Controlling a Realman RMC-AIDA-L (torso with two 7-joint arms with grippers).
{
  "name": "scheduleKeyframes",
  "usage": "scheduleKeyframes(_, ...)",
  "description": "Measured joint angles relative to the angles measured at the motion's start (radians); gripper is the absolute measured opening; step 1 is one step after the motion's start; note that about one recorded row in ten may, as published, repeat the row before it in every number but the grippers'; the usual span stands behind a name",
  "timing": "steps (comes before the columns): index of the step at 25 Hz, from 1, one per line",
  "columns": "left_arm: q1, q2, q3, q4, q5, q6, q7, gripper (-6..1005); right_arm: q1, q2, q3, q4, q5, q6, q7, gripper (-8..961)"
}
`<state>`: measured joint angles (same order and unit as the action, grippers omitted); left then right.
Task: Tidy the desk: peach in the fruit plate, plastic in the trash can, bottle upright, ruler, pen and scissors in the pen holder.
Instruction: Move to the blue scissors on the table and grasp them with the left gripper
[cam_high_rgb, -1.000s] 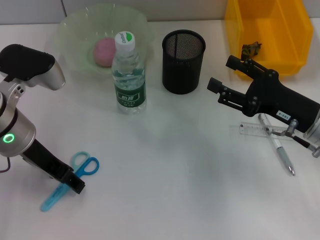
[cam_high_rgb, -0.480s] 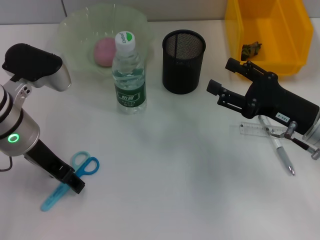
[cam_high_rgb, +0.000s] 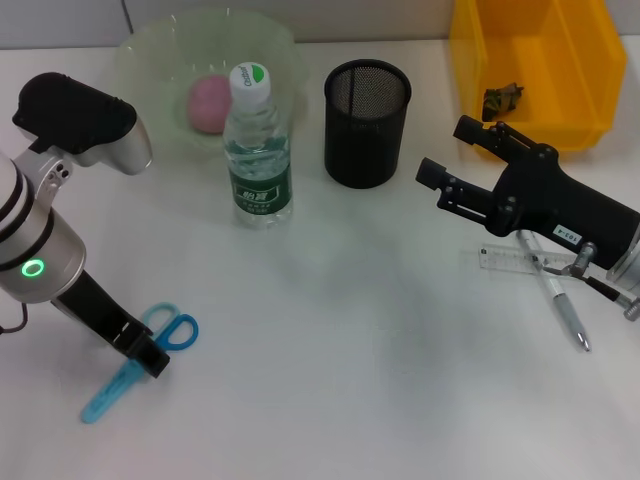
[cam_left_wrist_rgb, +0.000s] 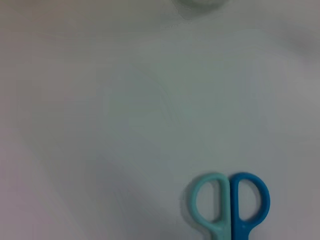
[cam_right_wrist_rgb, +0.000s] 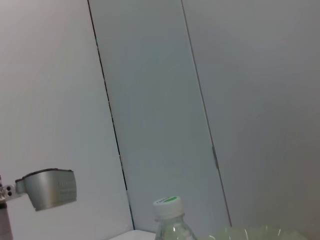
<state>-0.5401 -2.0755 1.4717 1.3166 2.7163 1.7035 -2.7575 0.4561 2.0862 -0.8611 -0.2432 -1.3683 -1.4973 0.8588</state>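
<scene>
- Since one second ago, the left arm's upper body has swung toward the bowl side, while the left gripper (cam_high_rgb: 148, 358) stays low on the scissors (cam_high_rgb: 140, 362); the right gripper (cam_high_rgb: 462, 155) has shifted only a little.
- Nearest to me, the scissors lie flat on the table (cam_high_rgb: 350, 380), blades pointing to the near edge and the two blue handle rings (one pale, one darker) toward the bottle. The left gripper sits over the pivot part; I cannot tell if its jaws are closed on it.
- To do this step well, I think the grip should be across the shank just below the rings, firm before lifting, so the scissors can go blades-down into the pen holder (cam_high_rgb: 367, 122).
- On the right side, the ruler (cam_high_rgb: 510, 257) and the pen (cam_high_rgb: 560, 305) lie crossed, partly under the right arm. The right gripper hovers between the pen holder and the trash can (cam_high_rgb: 530, 60), its jaws apart and holding nothing.
- Farther away, the bottle (cam_high_rgb: 258, 150) already stands upright, the peach (cam_high_rgb: 208, 102) is in the fruit plate (cam_high_rgb: 150, 60), and the plastic (cam_high_rgb: 502, 98) lies in the yellow trash can.
- Plain white table; behind it a pale panelled wall.
</scene>
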Motion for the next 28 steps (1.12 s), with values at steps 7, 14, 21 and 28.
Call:
scheduleKeyframes(7,-0.001,0.0,0.01,-0.005,0.008,0.004,-0.004,734,0.002,0.0,0.0,0.003,0.0,-0.002,0.0,824)
scheduleKeyframes(14,-0.005,0.0,0.03,-0.006,0.01,0.0,-0.013,725,0.003,0.0,0.001,0.002,0.0,-0.002,0.0,824)
scheduleKeyframes(21,-0.012,-0.001,0.045,-0.01,0.024,0.002,-0.02,716,0.002,0.0,0.001,0.006,0.0,-0.001,0.0,824)
scheduleKeyframes(28,-0.013,-0.002,0.064,-0.008,0.026,-0.003,-0.031,708,0.002,0.0,0.001,0.008,0.0,0.001,0.0,823)
